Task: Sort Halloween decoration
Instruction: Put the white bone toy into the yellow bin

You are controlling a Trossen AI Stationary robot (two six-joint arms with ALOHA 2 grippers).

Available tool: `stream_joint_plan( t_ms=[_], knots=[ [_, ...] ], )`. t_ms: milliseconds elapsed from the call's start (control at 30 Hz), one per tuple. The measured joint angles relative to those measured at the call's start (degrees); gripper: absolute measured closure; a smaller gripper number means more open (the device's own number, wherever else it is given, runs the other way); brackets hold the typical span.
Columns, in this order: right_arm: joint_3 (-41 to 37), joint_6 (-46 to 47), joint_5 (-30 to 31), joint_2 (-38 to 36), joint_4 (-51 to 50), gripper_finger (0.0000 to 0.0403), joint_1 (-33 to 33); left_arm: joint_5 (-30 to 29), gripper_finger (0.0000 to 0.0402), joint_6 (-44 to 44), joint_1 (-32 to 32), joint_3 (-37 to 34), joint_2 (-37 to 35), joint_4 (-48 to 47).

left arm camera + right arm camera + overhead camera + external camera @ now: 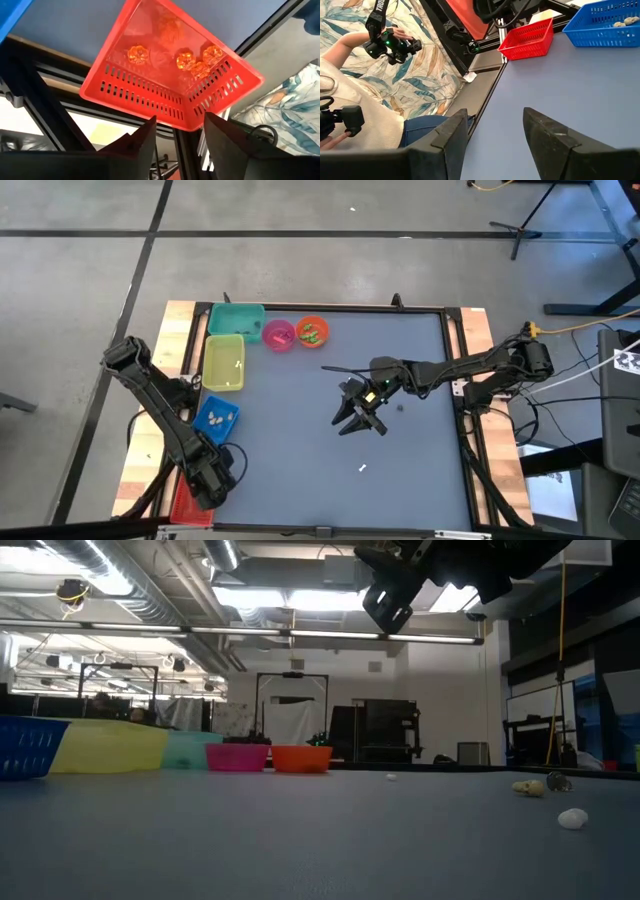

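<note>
A dark table is filling the centre of the overhead view, with a row of sorting containers sitting along its upper-left and left edge: a teal bin [236, 317], a yellow bin [224, 362], a pink bowl [279, 334], an orange bowl [312, 331], a blue bin [215, 418] and, at the lower left corner, a red bin [190, 505]; most of the sorting is looking done, since several containers are already holding trinkets; the red bin, seen close in the left wrist view, is holding orange pumpkin trinkets [182, 58], the blue bin is showing pale pieces [623, 22] inside, and the orange bowl is carrying small green bits [311, 334]; what is left appears to be a few loose pieces on the bare table: a white trinket [363, 468] lying in the lower centre of the overhead frame and a small dark one [400, 406] just right of the right gripper, while the low view is showing three small pieces at its right edge, a white one [572, 819] nearest; the left gripper [177, 132] is hovering over the red bin at the lower left of the overhead frame, its jaws standing apart and empty; the right gripper [357, 420] is hanging above the middle of the table, jaws partly open and carrying nothing; a person [365, 120] is sitting beyond the table edge, holding a controller.
</note>
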Motion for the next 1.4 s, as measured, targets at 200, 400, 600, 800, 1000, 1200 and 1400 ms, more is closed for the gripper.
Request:
stream_joint_plan(
  t_ms=[200, 400, 600, 800, 1000, 1200, 1400],
  knots=[
    [0.00, 0.02, -1.95, 0.00, -0.02, 0.0214, 0.06, -0.53, 0.0232, -1.04, 0.04, 0.00, 0.00, 0.02],
    [0.00, 0.02, -1.96, 0.00, -0.09, 0.0214, 0.07, -6.52, 0.0226, -3.08, 0.07, 0.00, 0.00, 0.68],
    [0.00, 0.02, -1.40, 0.00, -0.09, 0.0214, 0.07, -15.10, 0.0226, -2.30, 0.51, 0.00, 0.00, 6.21],
    [0.00, -0.02, -0.47, -1.49, -2.05, 0.0214, 0.00, -24.15, 0.0226, 1.95, 2.04, 0.00, 0.00, 15.10],
    [0.00, -1.62, 5.33, -5.25, -9.57, 0.0214, 0.02, -37.51, 0.0226, 10.66, 5.00, 0.00, 0.00, 21.38],
    [0.02, -1.21, 4.50, -7.04, -18.59, 0.0214, 0.04, -45.80, 0.0226, 20.91, 9.30, 0.02, 0.00, 23.65],
    [0.02, 2.67, 4.24, -7.02, -24.28, 0.0214, 2.19, -47.01, 0.0226, 28.73, 14.06, 0.02, 0.00, 24.29]
  ],
)
